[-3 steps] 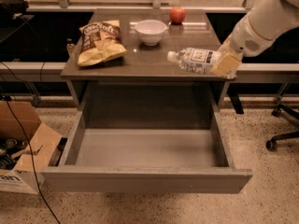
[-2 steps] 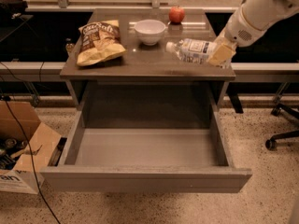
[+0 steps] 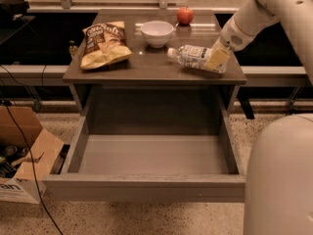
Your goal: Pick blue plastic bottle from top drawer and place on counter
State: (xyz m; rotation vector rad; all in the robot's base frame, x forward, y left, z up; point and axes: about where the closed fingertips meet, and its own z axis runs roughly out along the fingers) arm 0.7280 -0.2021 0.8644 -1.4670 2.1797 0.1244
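Gripper (image 3: 218, 58) is down at the right side of the counter (image 3: 146, 67), right on the base end of the blue plastic bottle (image 3: 193, 56). Its yellowish tip overlaps that end, and I can't tell from here whether it is clamped or has let go. The white arm (image 3: 252, 16) slopes up and away to the right.

The bottle lies on its side, white cap pointing left toward the middle of the counter. It looks to be on the surface or just touching it, with a faint reflection below.

Handling-wise, I judge it light: small, clear, thin-walled plastic that will give under a hard squeeze. It's round and on a glossy top, so I expect it to roll once free. The labelled body is the place to hold it, across its width and near the middle or base. The cap end is narrower and easier to slip off. It isn't fragile, so a bump costs little.

Next out, the white bowl (image 3: 157, 32) sits near the cap end but apart from it. The red apple (image 3: 185, 15) is at the back edge, and the chip bag (image 3: 104, 45) is well off to the left.

Below, the top drawer (image 3: 146, 187) stands pulled out with nothing showing inside. So I read the placing as nearly done, though I can't confirm the release. A cardboard box (image 3: 24, 151) sits on the floor at left.
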